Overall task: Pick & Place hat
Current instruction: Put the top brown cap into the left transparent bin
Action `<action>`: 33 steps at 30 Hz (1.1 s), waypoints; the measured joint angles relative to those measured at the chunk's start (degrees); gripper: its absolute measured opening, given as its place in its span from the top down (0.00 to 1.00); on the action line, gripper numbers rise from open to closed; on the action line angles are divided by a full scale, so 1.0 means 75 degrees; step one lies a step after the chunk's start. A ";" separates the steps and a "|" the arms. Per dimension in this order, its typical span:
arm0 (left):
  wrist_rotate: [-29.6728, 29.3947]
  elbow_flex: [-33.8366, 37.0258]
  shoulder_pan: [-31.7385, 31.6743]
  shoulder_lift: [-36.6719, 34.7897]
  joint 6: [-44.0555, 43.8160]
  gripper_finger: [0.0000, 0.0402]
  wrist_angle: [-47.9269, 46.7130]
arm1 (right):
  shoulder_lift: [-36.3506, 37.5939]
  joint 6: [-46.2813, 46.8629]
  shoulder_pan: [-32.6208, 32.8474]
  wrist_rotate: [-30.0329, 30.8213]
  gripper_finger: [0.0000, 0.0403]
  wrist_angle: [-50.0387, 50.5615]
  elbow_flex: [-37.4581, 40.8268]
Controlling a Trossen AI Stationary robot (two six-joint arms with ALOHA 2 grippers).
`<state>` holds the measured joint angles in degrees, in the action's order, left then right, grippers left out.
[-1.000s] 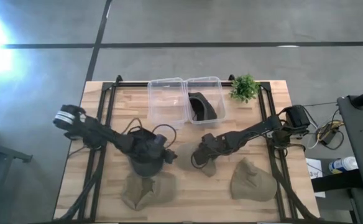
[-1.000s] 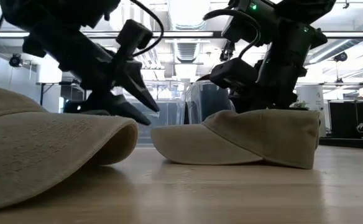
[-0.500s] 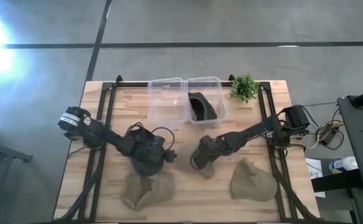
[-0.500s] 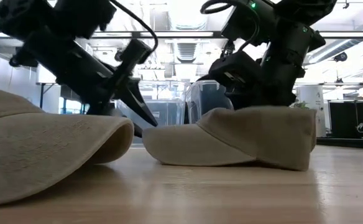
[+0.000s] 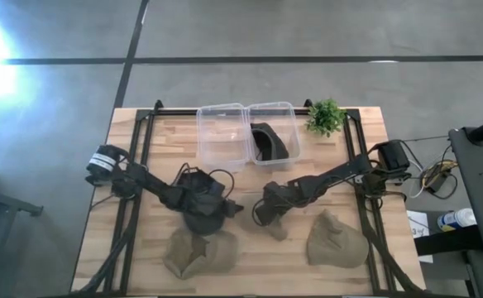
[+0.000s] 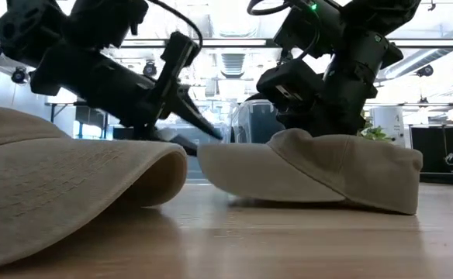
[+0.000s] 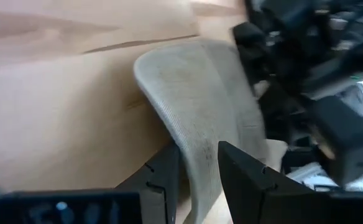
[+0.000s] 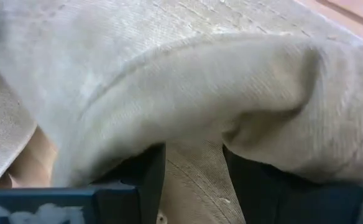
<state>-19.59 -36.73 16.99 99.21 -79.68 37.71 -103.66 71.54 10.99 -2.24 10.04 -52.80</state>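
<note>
The middle tan hat [image 5: 276, 225] [image 6: 312, 170] lies between my two grippers at the table's centre. My left gripper [image 5: 231, 207] [image 6: 211, 136] [image 7: 199, 180] reaches in from the left and is part open around its brim. My right gripper [image 5: 262, 213] [image 6: 296, 128] [image 8: 194, 180] comes from the right and is shut on its crown. A second tan hat [image 5: 198, 252] [image 6: 63, 186] rests on the table near the near-left edge. A third tan hat [image 5: 337, 240] rests near the near-right edge. A black hat [image 5: 268, 141] sits in the right clear bin [image 5: 284, 110]. My left gripper has the middle hat's brim [image 7: 197, 149] between its two fingers [image 7: 163, 180], coming from the table's left and slanting down. The brim's free end [image 6: 207, 153] stands a little above the table. My right gripper pinches a bunched fold of the crown's cloth [image 8: 191, 155] between its fingers [image 8: 147, 180], from above and slanting in from the right. The crown is dented [image 6: 288, 138] under the gripper. The hat's rear part [image 6: 382, 203] rests on the table.
An empty clear bin [image 5: 222, 136] stands beside the right bin at the far edge, with a small green plant [image 5: 326, 116] to their right. Black frame rails [image 5: 134, 182] run along both sides of the table. Bare wood shows between the near hats.
My left gripper has moved a little toward the table's right, by the middle hat's brim. The hat slid a little left, then back right, in my right gripper's hold. Its brim end has risen off the table and its crown has dented.
</note>
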 joint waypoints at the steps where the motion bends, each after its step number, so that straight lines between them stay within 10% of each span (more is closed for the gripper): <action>1: 0.0002 0.0000 -0.0003 -0.0004 0.0141 0.74 0.0180 | -0.0041 -0.0002 -0.0001 -0.0002 0.59 -0.0023 -0.0014; 33: 0.0472 -0.0015 -0.0076 -0.2675 0.2490 0.98 -0.1258 | 0.0474 -0.2151 0.0420 0.0362 0.59 0.3755 -0.2164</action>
<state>-16.05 -36.84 16.42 79.14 -61.00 28.27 -100.11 55.41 14.14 0.48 38.20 -69.03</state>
